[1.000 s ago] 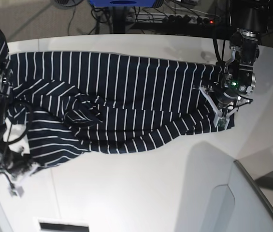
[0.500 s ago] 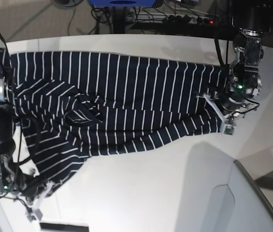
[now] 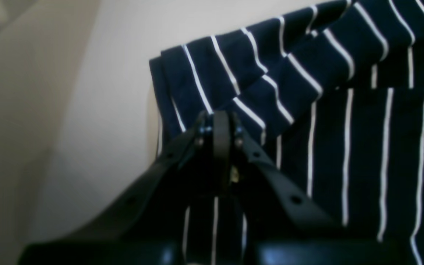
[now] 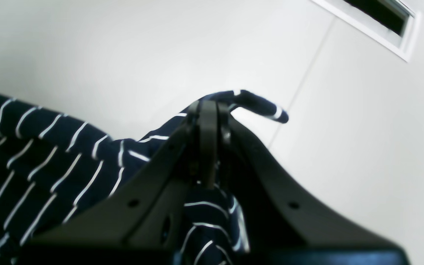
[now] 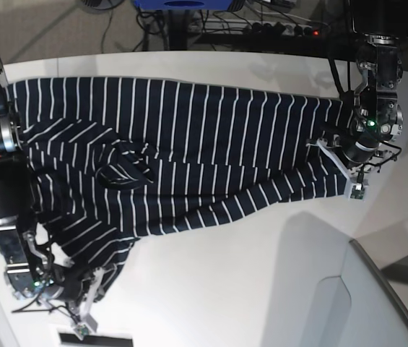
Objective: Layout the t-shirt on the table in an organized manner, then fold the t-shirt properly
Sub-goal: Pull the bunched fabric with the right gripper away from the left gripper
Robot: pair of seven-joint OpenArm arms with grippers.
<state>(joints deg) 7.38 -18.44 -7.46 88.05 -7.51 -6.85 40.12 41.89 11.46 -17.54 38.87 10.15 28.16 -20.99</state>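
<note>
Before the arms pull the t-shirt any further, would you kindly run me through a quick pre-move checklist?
1. Left pincer shut on the t-shirt edge: ok.
2. Right pincer shut on the t-shirt corner: ok.
3. T-shirt lying flat: not ok, a bunched fold sits near its middle and the lower hem runs slanted.
4. Fabric all on the table: cannot tell, the right arm hides one end.
5. Table seam free of snagged cloth: ok.
</note>
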